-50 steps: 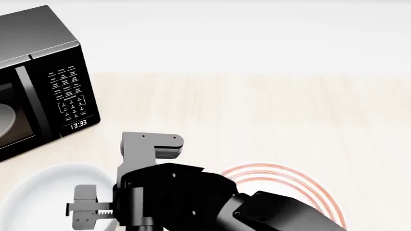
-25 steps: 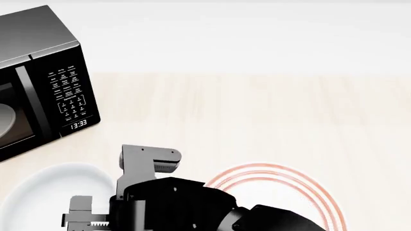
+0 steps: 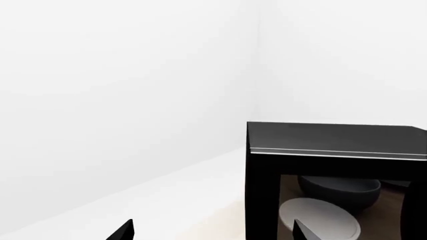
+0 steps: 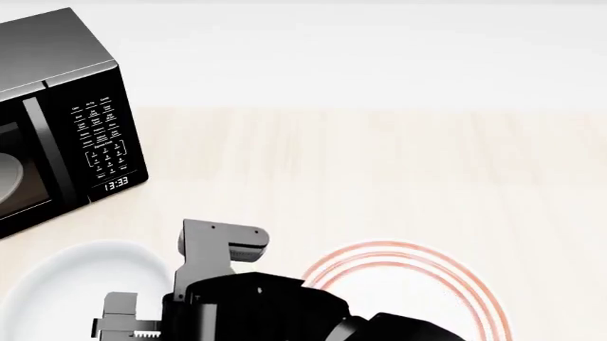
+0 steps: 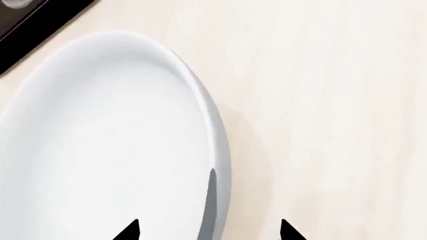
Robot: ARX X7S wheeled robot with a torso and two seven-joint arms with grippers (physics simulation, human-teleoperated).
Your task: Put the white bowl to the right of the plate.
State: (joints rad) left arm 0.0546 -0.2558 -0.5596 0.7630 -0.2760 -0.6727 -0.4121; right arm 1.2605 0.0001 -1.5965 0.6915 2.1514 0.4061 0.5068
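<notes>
The white bowl [image 4: 67, 284] sits on the wooden counter at the near left, in front of the microwave. The plate [image 4: 408, 284], with thin red rings, lies to its right, partly hidden by my right arm [image 4: 246, 305]. In the right wrist view my right gripper [image 5: 209, 232] is open. Its two fingertips [image 5: 130, 231] straddle the right rim of the bowl [image 5: 100, 140], one over the inside and one outside. My left gripper [image 3: 213, 232] is open and empty, raised and facing the microwave, and does not show in the head view.
A black microwave [image 4: 57, 121] stands at the back left, close behind the bowl, with a pale dish [image 3: 320, 217] inside. Light wooden counter [image 4: 379, 163] stretches behind and right of the plate. A white wall lies behind.
My right arm has drawn back toward the near edge and sunk lower at the bowl's right rim. More of the plate's left side now shows.
</notes>
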